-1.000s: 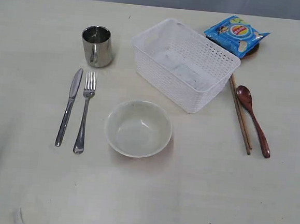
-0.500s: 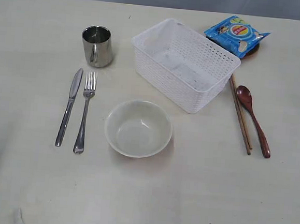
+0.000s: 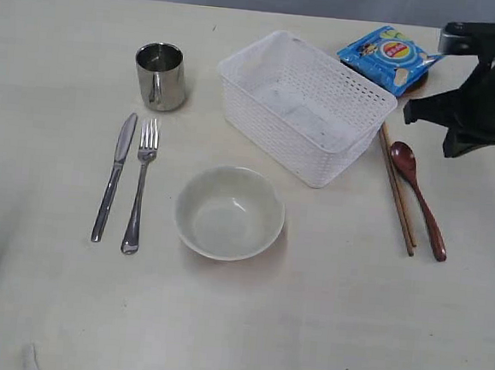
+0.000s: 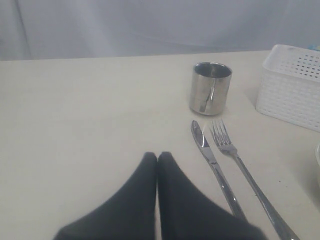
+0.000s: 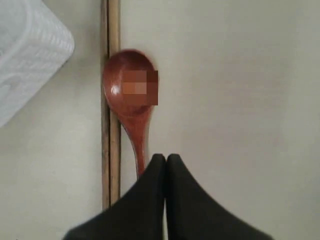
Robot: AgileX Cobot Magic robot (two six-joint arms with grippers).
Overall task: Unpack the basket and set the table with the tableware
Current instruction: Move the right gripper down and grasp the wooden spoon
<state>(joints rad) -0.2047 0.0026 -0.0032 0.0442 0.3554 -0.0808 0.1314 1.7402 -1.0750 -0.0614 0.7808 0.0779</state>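
Note:
The white basket (image 3: 269, 131) stands empty at the back of the table (image 3: 322, 328). Left of it are the steel mug (image 3: 160, 75), knife (image 3: 114, 174) and fork (image 3: 139, 185); the pale bowl (image 3: 229, 212) sits in front. The chopsticks (image 3: 398, 201) and wooden spoon (image 3: 422, 203) lie to the basket's right. My right gripper (image 5: 166, 157) is shut and empty, hovering over the spoon (image 5: 117, 80) handle beside the chopsticks (image 5: 110, 125). My left gripper (image 4: 157, 155) is shut and empty, short of the knife (image 4: 212, 165), fork (image 4: 240, 165) and mug (image 4: 210, 87).
A blue snack bag (image 3: 386, 54) lies on the small brown plate (image 3: 416, 85) behind the basket's right corner. The right arm (image 3: 472, 108) hangs over the table's far right. The left wrist view has the basket (image 4: 292, 85) beyond the fork.
The right arm has come into the exterior view at the upper right, above the spoon. Nothing on the table has moved.

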